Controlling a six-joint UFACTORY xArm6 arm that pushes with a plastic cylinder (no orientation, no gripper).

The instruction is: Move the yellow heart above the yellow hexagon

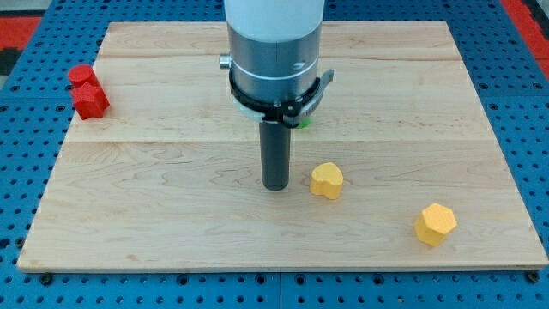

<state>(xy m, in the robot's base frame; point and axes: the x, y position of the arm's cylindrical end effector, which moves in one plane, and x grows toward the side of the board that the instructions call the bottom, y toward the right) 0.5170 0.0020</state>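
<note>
The yellow heart (pixel 327 180) lies on the wooden board (pixel 171 215) a little right of centre, toward the view's bottom. The yellow hexagon (pixel 436 224) lies further toward the view's lower right. My tip (pixel 275 185) rests on the board just left of the yellow heart, a small gap apart from it. The heart is up and to the left of the hexagon.
Two red blocks sit at the board's left edge: a round one (pixel 81 75) and a chunkier one (pixel 91 100) just below it. A green block (pixel 304 121) is mostly hidden behind the arm's body. Blue pegboard (pixel 17 172) surrounds the board.
</note>
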